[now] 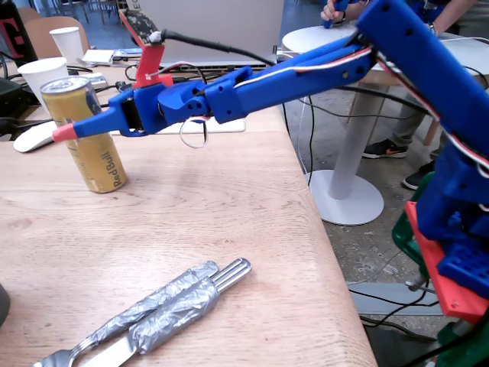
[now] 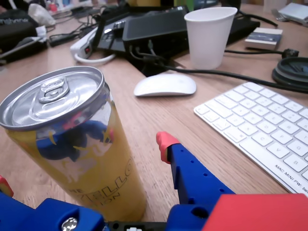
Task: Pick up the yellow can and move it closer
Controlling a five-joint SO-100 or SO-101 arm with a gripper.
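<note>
1. Where the wooden table (image 1: pixel 191 222) is seen in the fixed view, the yellow can (image 1: pixel 84 134) is found upright at the far left, with its dark lettering facing the near right.
2. The blue arm (image 1: pixel 306 73) is seen reaching in from the right, and the gripper (image 1: pixel 76 126) is placed at the can's upper part.
3. In the wrist view the gripper (image 2: pixel 79 166) is recorded as spread open around the can (image 2: pixel 72 149): one red-tipped finger (image 2: pixel 166 144) is seen just right of the can with a gap of table between them, while only the tip of the other finger (image 2: pixel 4 185) is visible at the left edge. Contact on that left side cannot be judged.
4. The can's base is seen resting on the table in the fixed view; the silver pull-tab top is fully visible in the wrist view.
5. A white paper cup (image 1: pixel 42 73) is noted just beyond the can in the fixed view, and a second cup (image 1: pixel 67 42) farther back.
6. In the wrist view a white mouse (image 2: pixel 165 84) is logged beyond the can to the right, a white keyboard (image 2: pixel 260 127) at the right, and a paper cup (image 2: pixel 209 36) behind the mouse.
7. Near the front edge in the fixed view, cutlery with grey-taped handles (image 1: pixel 153 310) is recorded, well apart from the can.
</note>
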